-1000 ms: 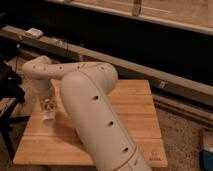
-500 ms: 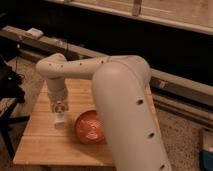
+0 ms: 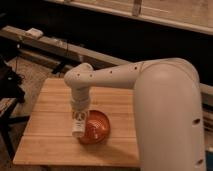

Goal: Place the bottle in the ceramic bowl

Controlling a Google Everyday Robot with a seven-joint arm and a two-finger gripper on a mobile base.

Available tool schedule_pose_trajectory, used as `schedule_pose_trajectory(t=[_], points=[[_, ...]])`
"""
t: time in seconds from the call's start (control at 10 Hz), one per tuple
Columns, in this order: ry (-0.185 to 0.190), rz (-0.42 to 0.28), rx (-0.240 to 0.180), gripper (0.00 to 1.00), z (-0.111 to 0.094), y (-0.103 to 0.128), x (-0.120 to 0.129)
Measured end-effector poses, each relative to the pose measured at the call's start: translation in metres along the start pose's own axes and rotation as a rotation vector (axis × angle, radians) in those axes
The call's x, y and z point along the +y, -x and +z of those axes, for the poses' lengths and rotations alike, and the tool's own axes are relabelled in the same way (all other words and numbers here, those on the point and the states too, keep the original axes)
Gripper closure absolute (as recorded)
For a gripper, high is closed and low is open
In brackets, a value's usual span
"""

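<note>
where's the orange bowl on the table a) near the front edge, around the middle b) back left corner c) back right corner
a: the ceramic bowl lies mid-width near the table's front edge, with the gripper holding the bottle at its rim on the picture's left.

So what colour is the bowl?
The bowl is orange-red, camera view; the hand hangs over its edge.

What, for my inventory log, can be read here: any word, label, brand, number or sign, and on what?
No text can be read.
bottle: any label print is too blurred to read; it is at the gripper, over the left rim of the ceramic bowl.
ceramic bowl, robot arm, wooden table: no lettering visible.
</note>
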Motion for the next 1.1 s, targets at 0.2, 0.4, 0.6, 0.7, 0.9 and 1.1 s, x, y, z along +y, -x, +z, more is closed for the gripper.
schedule_pose_trajectory(t=[0.2, 0.4, 0.6, 0.7, 0.9, 1.1], points=[[-0.011, 0.074, -0.096, 0.88, 0.002, -0.004, -0.029], [-0.04, 0.085, -0.166, 0.66, 0.005, 0.0, -0.038], [-0.059, 0.076, -0.197, 0.47, 0.009, 0.011, -0.035], [-0.061, 0.071, -0.207, 0.36, 0.011, 0.017, -0.031], [-0.065, 0.072, -0.218, 0.33, 0.012, 0.026, -0.031], [-0.066, 0.068, -0.221, 0.33, 0.014, 0.032, -0.028]])
